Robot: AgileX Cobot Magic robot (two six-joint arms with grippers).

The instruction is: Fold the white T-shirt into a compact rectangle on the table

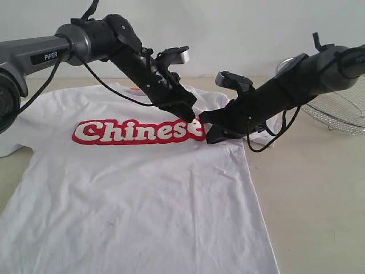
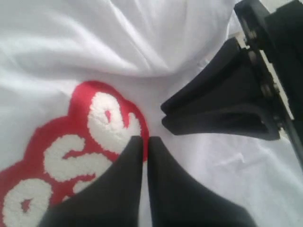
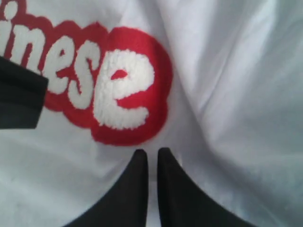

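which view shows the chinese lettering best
The exterior view: the lettering reads nearly whole, its last letter partly covered. The left wrist view catches only its last letters, the right wrist view only "inese".

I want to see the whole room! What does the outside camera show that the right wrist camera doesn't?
Only the outside camera shows the silver basket, the beige table, the left arm, the right arm and nearly the whole word Chinese. Only the right wrist camera shows, up close, the fuzzy letter e and the thin slit between the closed fingertips of the right gripper. Both show the white T-shirt, that last e, and the right gripper's tips down beside it.
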